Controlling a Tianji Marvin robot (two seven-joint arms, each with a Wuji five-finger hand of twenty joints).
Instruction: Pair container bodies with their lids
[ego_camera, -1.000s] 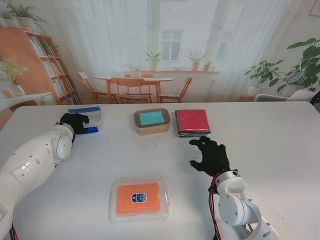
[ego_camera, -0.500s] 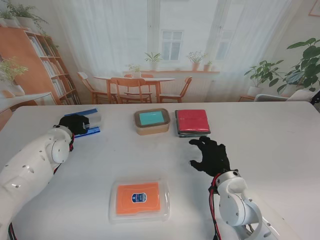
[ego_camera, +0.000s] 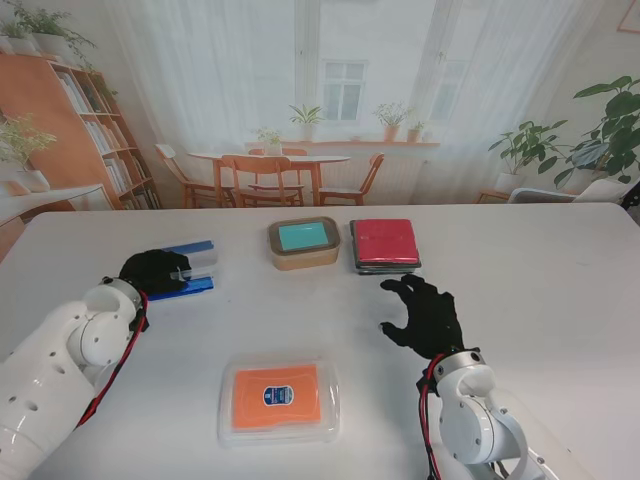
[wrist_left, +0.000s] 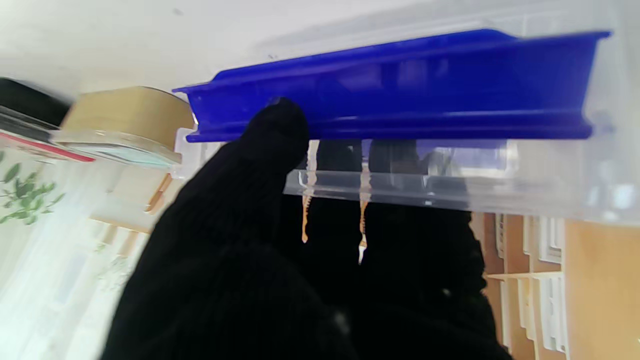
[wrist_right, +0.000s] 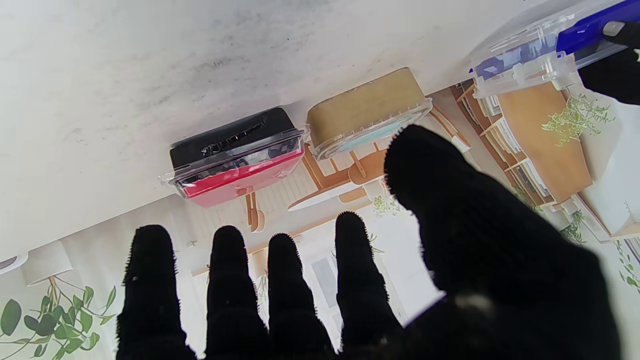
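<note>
Gripping the clear plastic container with the blue lid (ego_camera: 192, 266), the black-gloved left hand (ego_camera: 152, 270) has its fingers closed on the near rim at the left of the white table (ego_camera: 560, 270); the left wrist view shows a thumb pressed against the blue edge and other fingers behind the clear wall. The right hand (ego_camera: 425, 313) hovers over bare table with its fingers spread and nothing in them, nearer to me than the black tray with the red lid (ego_camera: 385, 243). Just left of that tray sits the tan container with the teal-tinted clear lid (ego_camera: 303, 241), and nearest me lies the flat clear box with an orange insert (ego_camera: 278, 398). The likely trouble is the left hand's hold: it pinches one edge only, so the smooth box could tilt or slip, or the blue lid could pop loose. I cannot tell whether the lid is fully seated.
</note>
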